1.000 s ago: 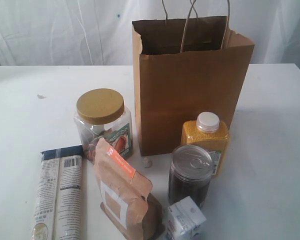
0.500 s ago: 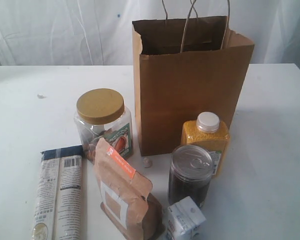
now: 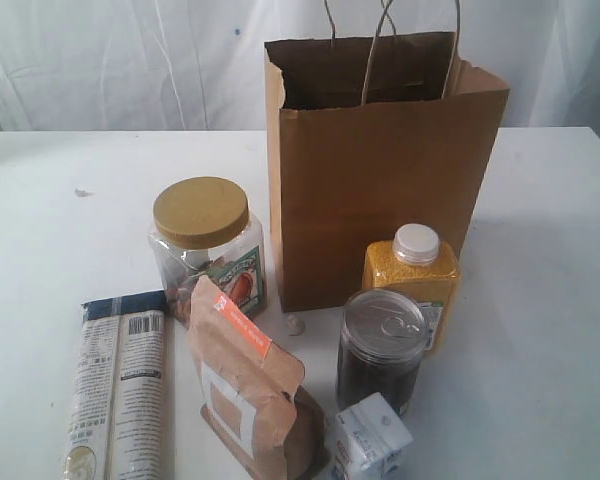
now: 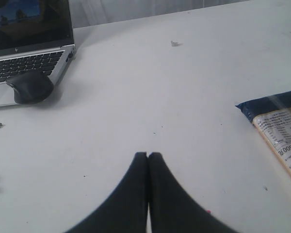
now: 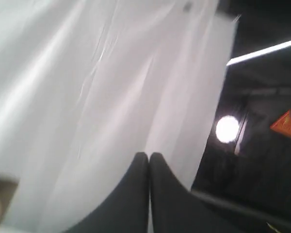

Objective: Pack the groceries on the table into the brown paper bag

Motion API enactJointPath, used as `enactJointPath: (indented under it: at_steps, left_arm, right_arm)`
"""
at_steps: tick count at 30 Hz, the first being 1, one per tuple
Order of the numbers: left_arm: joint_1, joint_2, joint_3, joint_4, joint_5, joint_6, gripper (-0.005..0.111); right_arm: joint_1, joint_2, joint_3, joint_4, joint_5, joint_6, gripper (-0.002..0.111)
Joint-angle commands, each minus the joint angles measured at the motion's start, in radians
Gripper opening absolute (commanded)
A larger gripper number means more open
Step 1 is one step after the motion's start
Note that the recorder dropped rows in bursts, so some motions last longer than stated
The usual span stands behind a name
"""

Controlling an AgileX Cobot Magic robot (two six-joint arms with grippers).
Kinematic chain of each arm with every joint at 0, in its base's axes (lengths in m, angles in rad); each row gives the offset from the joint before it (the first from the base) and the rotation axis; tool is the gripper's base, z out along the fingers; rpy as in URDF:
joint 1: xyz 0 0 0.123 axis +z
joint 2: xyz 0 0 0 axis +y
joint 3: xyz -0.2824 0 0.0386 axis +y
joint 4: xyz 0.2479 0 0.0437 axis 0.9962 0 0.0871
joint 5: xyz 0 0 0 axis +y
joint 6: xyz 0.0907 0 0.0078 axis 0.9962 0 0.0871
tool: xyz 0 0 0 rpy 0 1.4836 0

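The brown paper bag [image 3: 385, 175] stands open at the back of the table [image 3: 60, 220], its handles up. In front of it are the yellow-lidded clear jar [image 3: 205, 245], the white-capped yellow bottle [image 3: 412, 275], the dark tin [image 3: 380, 345], the brown pouch [image 3: 250, 385], the small white carton [image 3: 368, 440] and the long printed packet [image 3: 120, 385]. Neither arm shows in the exterior view. My left gripper [image 4: 148, 155] is shut and empty over bare tabletop, with the packet's end [image 4: 276, 126] off to one side. My right gripper [image 5: 149, 155] is shut, pointing at a white curtain.
A laptop [image 4: 26, 53] and a dark mouse [image 4: 29, 86] lie on the table in the left wrist view. Tiny white paper balls [image 3: 294, 323] sit by the bag and at the far left [image 3: 80, 192]. A white curtain [image 3: 130, 60] hangs behind.
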Motion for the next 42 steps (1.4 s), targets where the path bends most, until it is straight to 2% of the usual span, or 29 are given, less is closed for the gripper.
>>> enactJointPath:
  at_steps: [1,2,3,6,11,13,15,17,19,21,24,26,31,33,35,42]
  left_arm:
    - [-0.008,-0.004,0.004,-0.004,-0.005,-0.001,0.0]
    - [-0.008,-0.004,0.004,-0.004,-0.005,-0.001,0.0]
    - [-0.008,-0.004,0.004,-0.004,-0.005,-0.001,0.0]
    - [-0.008,-0.004,0.004,-0.004,-0.005,-0.001,0.0]
    - [-0.008,-0.004,0.004,-0.004,-0.005,-0.001,0.0]
    - [-0.008,-0.004,0.004,-0.004,-0.005,-0.001,0.0]
    - [-0.008,-0.004,0.004,-0.004,-0.005,-0.001,0.0]
    - [-0.008,-0.004,0.004,-0.004,-0.005,-0.001,0.0]
    - [-0.008,-0.004,0.004,-0.004,-0.005,-0.001,0.0]
    - [-0.008,-0.004,0.004,-0.004,-0.005,-0.001,0.0]
    - [-0.008,-0.004,0.004,-0.004,-0.005,-0.001,0.0]
    - [-0.008,-0.004,0.004,-0.004,-0.005,-0.001,0.0]
    - [-0.008,-0.004,0.004,-0.004,-0.005,-0.001,0.0]
    - [-0.008,-0.004,0.004,-0.004,-0.005,-0.001,0.0]
    - [-0.008,-0.004,0.004,-0.004,-0.005,-0.001,0.0]
    - [-0.008,-0.004,0.004,-0.004,-0.005,-0.001,0.0]
  right_arm:
    - [0.013,0.308,0.009,0.015,0.091,-0.067,0.0]
    - [0.013,0.364,0.001,0.046,0.121,-0.047,0.0]
    - [0.011,0.512,-0.02,0.108,0.235,0.037,0.0]
    - [0.011,0.671,-0.078,0.112,0.485,0.169,0.0]
    - [0.013,0.791,-0.224,0.162,0.939,0.216,0.0]
    - [0.026,0.767,-0.283,0.281,1.055,0.166,0.0]
    - [0.07,0.739,-0.327,0.432,1.151,-0.041,0.0]
    - [0.173,0.721,-0.361,0.57,1.22,-0.264,0.0]
    - [0.262,0.721,-0.388,0.516,1.197,-0.346,0.0]
    - [0.304,0.721,-0.4,0.362,1.088,-0.352,0.0]
    - [0.311,0.721,-0.4,0.248,1.006,-0.35,0.004]
    - [0.311,0.721,-0.4,0.241,0.998,-0.35,0.017]
    - [0.311,0.75,-0.396,0.245,0.982,-0.334,0.061]
    - [0.311,0.77,-0.396,0.253,0.972,-0.318,0.073]
    - [0.311,0.785,-0.396,0.253,0.953,-0.318,0.077]
    - [0.311,0.835,-0.396,0.241,0.806,-0.381,0.077]
